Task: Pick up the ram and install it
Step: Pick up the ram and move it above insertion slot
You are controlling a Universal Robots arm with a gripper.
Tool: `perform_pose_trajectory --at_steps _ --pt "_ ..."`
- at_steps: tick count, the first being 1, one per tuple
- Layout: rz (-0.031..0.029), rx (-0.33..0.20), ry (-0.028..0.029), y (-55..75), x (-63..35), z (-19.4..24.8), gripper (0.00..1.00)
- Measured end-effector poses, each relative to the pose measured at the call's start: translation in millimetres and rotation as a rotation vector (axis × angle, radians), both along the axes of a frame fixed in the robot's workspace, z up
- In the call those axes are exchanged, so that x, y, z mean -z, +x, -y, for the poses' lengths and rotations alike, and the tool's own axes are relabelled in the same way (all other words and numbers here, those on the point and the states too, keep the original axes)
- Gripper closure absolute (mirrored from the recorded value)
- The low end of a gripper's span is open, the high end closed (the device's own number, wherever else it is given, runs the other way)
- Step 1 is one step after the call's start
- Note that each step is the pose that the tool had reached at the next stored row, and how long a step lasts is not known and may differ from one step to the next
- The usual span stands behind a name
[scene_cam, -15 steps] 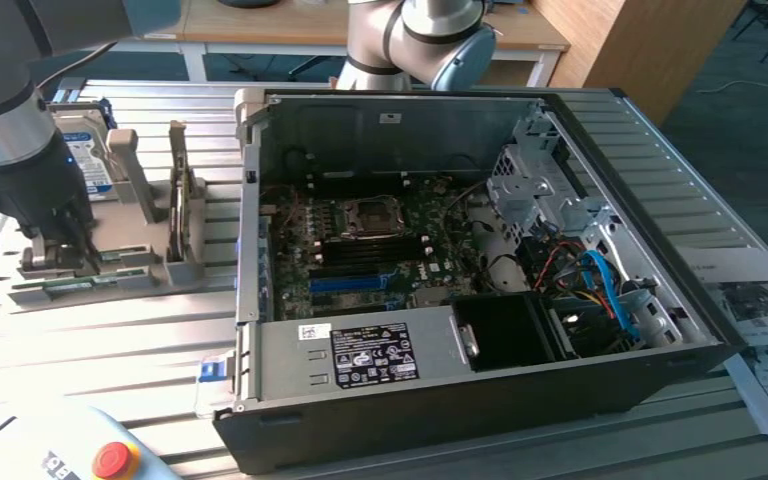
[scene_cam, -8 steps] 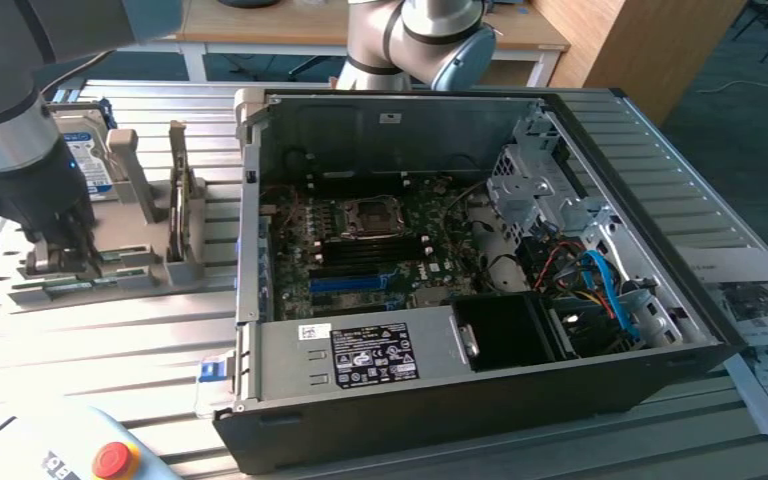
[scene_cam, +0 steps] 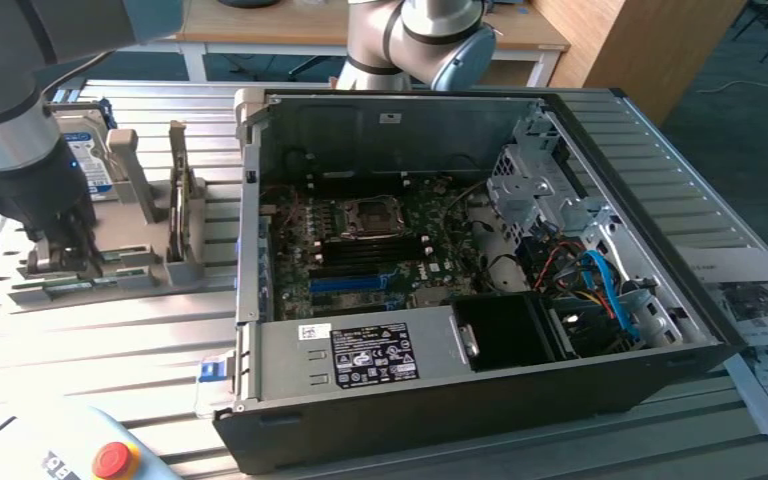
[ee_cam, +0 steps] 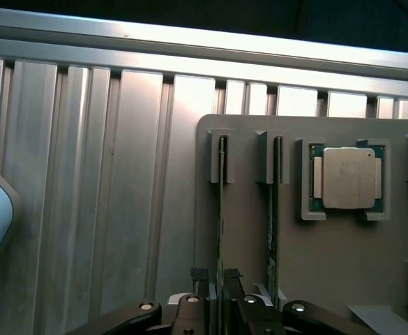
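gripper (ee_cam: 217,276) straddles the edge-on ram (ee_cam: 221,202), whose near end it hides.

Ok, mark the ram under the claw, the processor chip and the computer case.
ram (ee_cam: 222,202): wrist view, its upward edge in the slot.
processor chip (ee_cam: 348,178): wrist view, middle of its silver lid.
computer case (scene_cam: 491,415): exterior view, dark near wall.

Centre frame in the exterior view, an open computer case (scene_cam: 491,425) stands on the table (scene_cam: 91,335), with the robot arm (scene_cam: 424,40) behind it at top centre. At left a holder (scene_cam: 144,272) lies beside the case, a hard drive (scene_cam: 95,165) upright at its back and the pincer (scene_cam: 71,255) over its front. Papers (scene_cam: 764,320) lie at the right edge, a stop button (scene_cam: 115,460) at lower left. In the wrist view the pincer (ee_cam: 216,276) straddles, jaws apart, a ram stick (ee_cam: 222,181) standing in a slot. A second stick (ee_cam: 276,181) stands in the next slot, with a processor (ee_cam: 348,178) seated beside it.
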State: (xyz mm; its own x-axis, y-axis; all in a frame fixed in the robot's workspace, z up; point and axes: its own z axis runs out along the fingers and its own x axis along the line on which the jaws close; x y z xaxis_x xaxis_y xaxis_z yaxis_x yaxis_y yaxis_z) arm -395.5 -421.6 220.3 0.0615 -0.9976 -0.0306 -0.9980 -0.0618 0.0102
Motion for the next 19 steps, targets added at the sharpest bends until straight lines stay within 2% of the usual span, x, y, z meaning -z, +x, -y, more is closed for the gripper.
perform_pose_trajectory --at_steps 5,14,19 --pt "-0.0001 0.000 -0.0002 0.0 0.2 -0.5 0.77" --pt "0.0020 0.000 0.0001 0.0 11.3 -0.6 0.77" --pt "0.0020 0.000 0.0000 -0.1 11.5 -1.5 0.77"
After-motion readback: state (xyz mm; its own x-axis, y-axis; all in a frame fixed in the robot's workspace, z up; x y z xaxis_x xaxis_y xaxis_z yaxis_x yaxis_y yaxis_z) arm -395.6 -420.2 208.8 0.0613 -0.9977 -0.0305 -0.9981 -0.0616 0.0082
